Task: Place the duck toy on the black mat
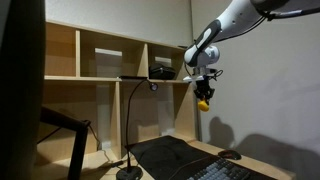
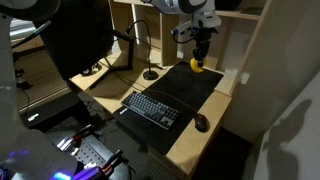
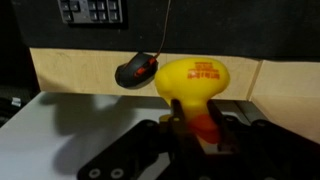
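Duck toy (image 1: 203,102) hangs clenched in the claw (image 1: 204,95), high above the desk (image 2: 190,148), over the side of the desk near the mouse. Dropped from this height, it would probably bounce or roll off the desk or against the mouse (image 2: 203,122). The grip seems to catch only its head, so a jolt could free it early.

1. An office workstation: a keyboard (image 2: 152,108) sits on the black mat (image 2: 190,88) and a mouse beside it, atop a wooden counter (image 2: 192,146).
2. Open wooden shelving (image 1: 100,62) lines the wall behind, beside a gooseneck stand (image 1: 128,172).
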Controlling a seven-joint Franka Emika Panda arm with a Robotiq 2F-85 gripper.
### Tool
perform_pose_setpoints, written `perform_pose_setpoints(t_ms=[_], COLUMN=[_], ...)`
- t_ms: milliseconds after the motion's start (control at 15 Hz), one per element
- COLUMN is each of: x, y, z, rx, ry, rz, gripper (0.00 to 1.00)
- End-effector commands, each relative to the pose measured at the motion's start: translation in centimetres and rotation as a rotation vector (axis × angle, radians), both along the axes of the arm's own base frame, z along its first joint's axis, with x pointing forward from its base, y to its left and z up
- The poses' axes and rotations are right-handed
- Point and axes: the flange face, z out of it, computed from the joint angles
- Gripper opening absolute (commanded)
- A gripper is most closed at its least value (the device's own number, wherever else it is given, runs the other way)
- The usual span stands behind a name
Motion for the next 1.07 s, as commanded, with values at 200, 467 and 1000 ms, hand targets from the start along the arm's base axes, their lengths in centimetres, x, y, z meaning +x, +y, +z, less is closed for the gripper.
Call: perform_pose_setpoints(t_ms=[200,467,1000], x=[1.8,2.1,2.0], y=[2.1,2.5,2.3], z=[-0.7,-0.8,-1.0], rx=[-0.306,-0.288,-0.311], ry=[0.063,0.070,0.113], rz=[0.127,0.131,0.215], gripper=[0.07,0.07,0.07])
